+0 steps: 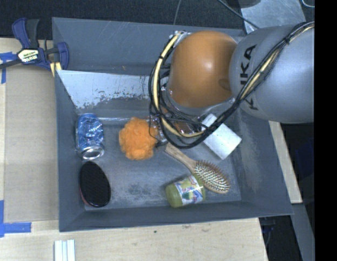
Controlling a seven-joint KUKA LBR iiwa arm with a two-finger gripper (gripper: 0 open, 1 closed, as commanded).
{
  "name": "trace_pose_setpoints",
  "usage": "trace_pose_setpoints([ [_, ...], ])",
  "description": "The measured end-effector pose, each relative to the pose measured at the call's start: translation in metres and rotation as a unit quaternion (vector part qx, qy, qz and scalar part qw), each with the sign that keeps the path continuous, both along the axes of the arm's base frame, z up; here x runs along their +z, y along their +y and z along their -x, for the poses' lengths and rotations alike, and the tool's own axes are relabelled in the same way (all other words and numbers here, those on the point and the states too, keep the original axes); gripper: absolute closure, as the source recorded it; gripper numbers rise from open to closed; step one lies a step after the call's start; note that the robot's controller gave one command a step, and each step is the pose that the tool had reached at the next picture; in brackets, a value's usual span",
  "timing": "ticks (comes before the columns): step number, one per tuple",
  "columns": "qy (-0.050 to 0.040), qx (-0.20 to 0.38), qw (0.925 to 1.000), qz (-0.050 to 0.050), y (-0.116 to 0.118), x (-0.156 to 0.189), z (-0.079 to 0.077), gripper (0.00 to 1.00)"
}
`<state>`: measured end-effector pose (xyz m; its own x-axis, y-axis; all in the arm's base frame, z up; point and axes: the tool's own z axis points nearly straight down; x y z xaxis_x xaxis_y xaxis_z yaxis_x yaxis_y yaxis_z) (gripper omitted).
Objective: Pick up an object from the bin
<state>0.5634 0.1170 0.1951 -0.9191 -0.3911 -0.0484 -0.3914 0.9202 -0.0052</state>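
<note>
The grey bin (65, 145) was overhung by the arm (277, 75). Its orange wrist cover (204, 69) hid most of the gripper (156, 130), which was set at the right edge of an orange fluffy ball (137, 139), likely the thing to be taken; whether it was open or closed could not be told. A wooden hairbrush (204, 173) was seen right of the ball, a black oval brush (94, 185) lower left, and a crushed blue can (89, 136) left.
</note>
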Motion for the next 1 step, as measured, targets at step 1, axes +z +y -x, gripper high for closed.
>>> trace_pose_setpoints([
  [1, -0.0067, 0.023, 0.9997, 0.003, -0.0776, 0.0719, 0.0021, 1.0],
])
